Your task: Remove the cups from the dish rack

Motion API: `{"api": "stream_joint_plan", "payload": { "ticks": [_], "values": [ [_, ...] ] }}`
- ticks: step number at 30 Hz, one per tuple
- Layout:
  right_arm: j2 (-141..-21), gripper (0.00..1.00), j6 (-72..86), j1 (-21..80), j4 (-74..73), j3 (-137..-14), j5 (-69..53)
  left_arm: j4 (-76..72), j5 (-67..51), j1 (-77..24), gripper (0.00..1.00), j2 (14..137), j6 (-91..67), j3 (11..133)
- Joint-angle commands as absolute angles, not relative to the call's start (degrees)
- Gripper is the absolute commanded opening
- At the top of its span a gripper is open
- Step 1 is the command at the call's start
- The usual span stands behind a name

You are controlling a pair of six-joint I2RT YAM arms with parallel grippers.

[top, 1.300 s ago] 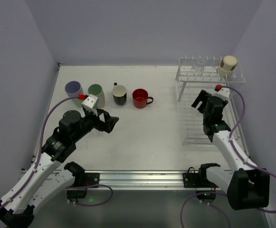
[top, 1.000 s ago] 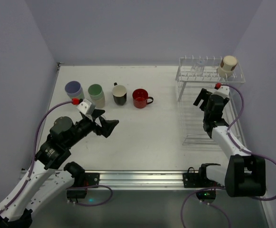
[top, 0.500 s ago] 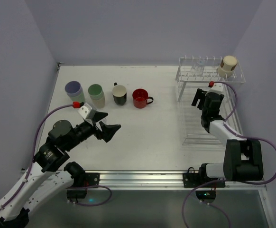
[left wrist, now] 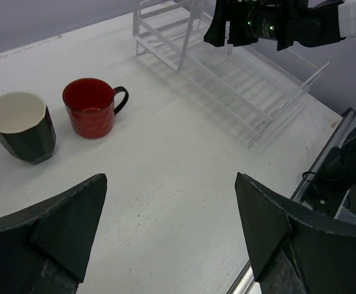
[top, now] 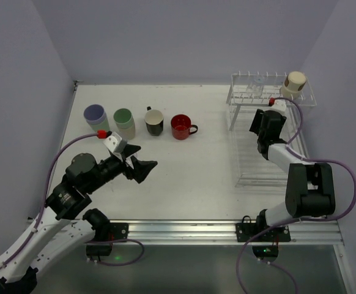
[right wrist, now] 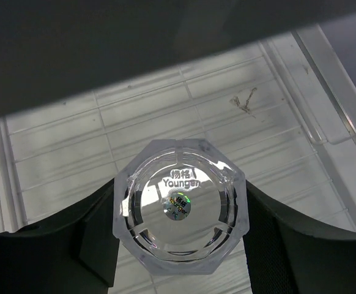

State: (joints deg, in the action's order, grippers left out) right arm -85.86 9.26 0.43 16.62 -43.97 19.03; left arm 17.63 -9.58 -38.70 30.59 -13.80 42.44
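Clear glass (right wrist: 179, 205), octagonal, upside down on the dish rack (right wrist: 55, 141), fills the centre of the right wrist view. The right tool (right wrist: 186, 240) straddles it, one dark finger (right wrist: 95, 236) on each side. Over the last second I've brought that arm up the right side of the top view to the rack's lower tier, and the jaws have been narrowing. They now sit right at the glass's sides. I can't tell if the grip is actually clenched yet or only closing in, and the glass is not lifted.

Left tool (top: 140, 166) has stayed left of centre in the top view. It is released, jaws wide, nothing between them, and hovers over bare tabletop (top: 190, 165).

Task read: four cups already stand out in a row, upper left of centre: lavender tumbler (top: 95, 115), green tumbler (top: 124, 121), black mug (top: 154, 121), red mug (top: 181, 127). The beige tumbler (top: 295, 84) sits on the rack's top tier, upper right, just beyond the right tool. So at least two are left, and the glass is the one in hand.
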Motion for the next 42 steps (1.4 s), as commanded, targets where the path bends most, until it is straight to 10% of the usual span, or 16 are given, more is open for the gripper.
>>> {"api": "stream_joint_plan", "payload": {
  "ticks": [1,7,27,42],
  "values": [
    [-85.35,0.60,9.85,0.26,17.30,-44.48,22.76,16.26,-10.02,-39.02,0.89,31.02,-12.30,42.19],
    [-78.06,0.41,10.45,1.49,21.09,-38.24,23.38,16.26,-10.11,-38.94,0.89,31.55,-12.13,42.19],
    [-29.89,0.36,36.20,6.41,11.25,-24.08,4.43,13.19,-11.77,-38.85,0.88,37.52,-18.10,41.75],
    [-38.76,0.37,59.85,24.96,46.84,-15.39,-26.02,-35.14,-27.70,-42.18,0.76,54.75,-50.35,27.42]
  ]
}}
